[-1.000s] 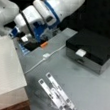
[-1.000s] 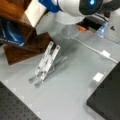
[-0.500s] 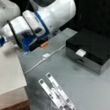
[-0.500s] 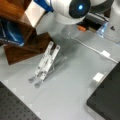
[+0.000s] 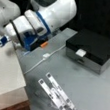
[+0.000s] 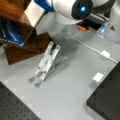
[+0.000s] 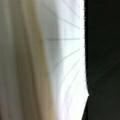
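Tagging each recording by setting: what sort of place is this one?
Probably a robotics lab bench. A grey table carries a black box, a white cable and a folding metal stand, with a black perforated board at its edge. The arm hangs over the table's corner.

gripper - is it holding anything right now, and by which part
It cannot be told. The gripper's fingers can't be made out in either front view, and the wrist view shows only a pale surface up close.
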### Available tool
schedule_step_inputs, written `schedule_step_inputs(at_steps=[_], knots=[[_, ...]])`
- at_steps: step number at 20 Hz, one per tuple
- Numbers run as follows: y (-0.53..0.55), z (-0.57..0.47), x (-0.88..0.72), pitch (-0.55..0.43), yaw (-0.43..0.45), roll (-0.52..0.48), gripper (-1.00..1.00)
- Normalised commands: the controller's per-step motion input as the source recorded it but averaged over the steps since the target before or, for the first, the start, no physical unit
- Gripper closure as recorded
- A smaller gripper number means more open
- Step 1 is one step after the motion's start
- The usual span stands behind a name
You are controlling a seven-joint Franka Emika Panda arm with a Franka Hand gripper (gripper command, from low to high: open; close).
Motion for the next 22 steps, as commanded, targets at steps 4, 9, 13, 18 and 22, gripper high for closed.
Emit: schedule_step_inputs(at_steps=[4, 9, 13, 18, 22], knots=[[0.05, -0.03, -0.08, -0.051, 0.049, -0.044, 1.0], [0.0, -0.07, -0.09, -0.071, 0.052, -0.004, 1.0], [-0.03, -0.08, -0.08, -0.072, 0.062, 0.009, 1.0], [-0.05, -0.1, -0.08, -0.078, 0.064, 0.013, 1.0], [-0.02, -0.12, -0.05, -0.065, 0.068, 0.004, 1.0]])
